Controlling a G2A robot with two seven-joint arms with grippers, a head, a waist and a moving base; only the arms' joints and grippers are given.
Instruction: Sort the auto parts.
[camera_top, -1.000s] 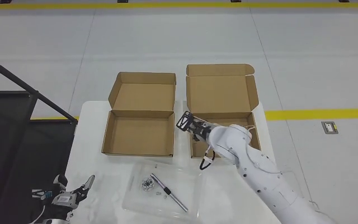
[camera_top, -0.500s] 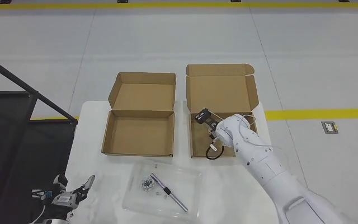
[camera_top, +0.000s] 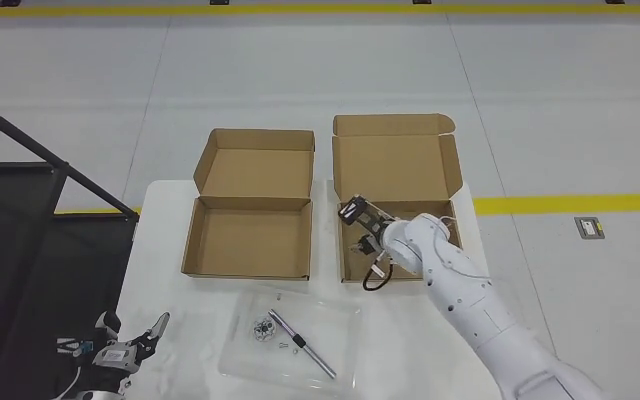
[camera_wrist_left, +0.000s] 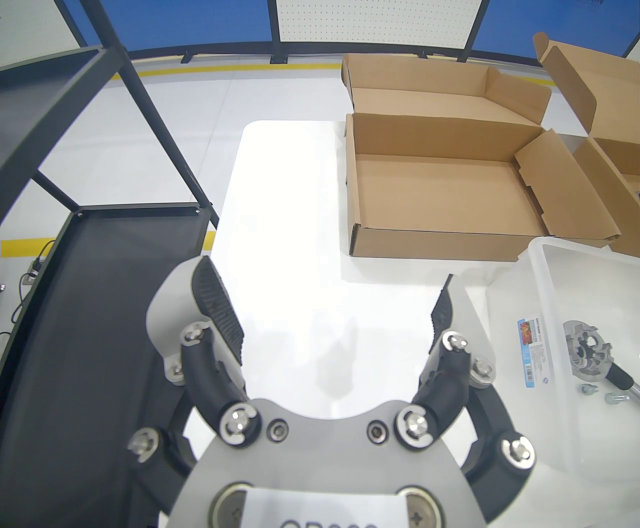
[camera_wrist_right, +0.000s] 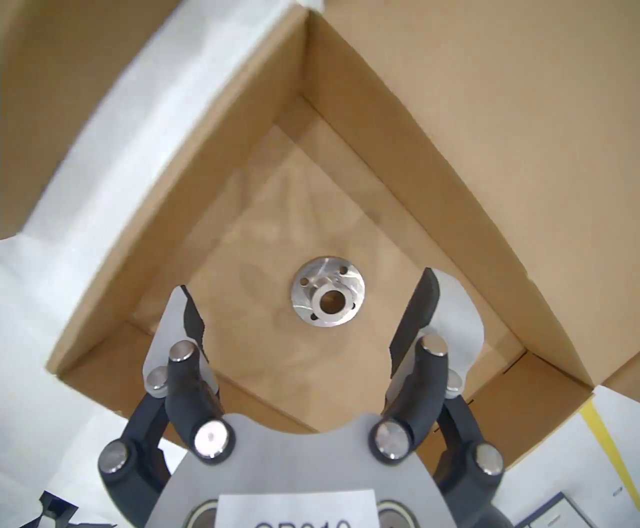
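The right gripper (camera_wrist_right: 307, 284) is wide open and empty. If it dips, a jaw could knock the ring (camera_wrist_right: 327, 298) beyond.

Brown cardboard box (camera_top: 250, 240), shiny silver flange (camera_wrist_right: 306, 300), white table (camera_wrist_left: 290, 200), translucent tray (camera_wrist_left: 520, 295)

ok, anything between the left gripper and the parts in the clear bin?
Only the side wall of the clear bin, on a level path. The toothed hub and rod lie uncovered, so the open left gripper could likely come from above.
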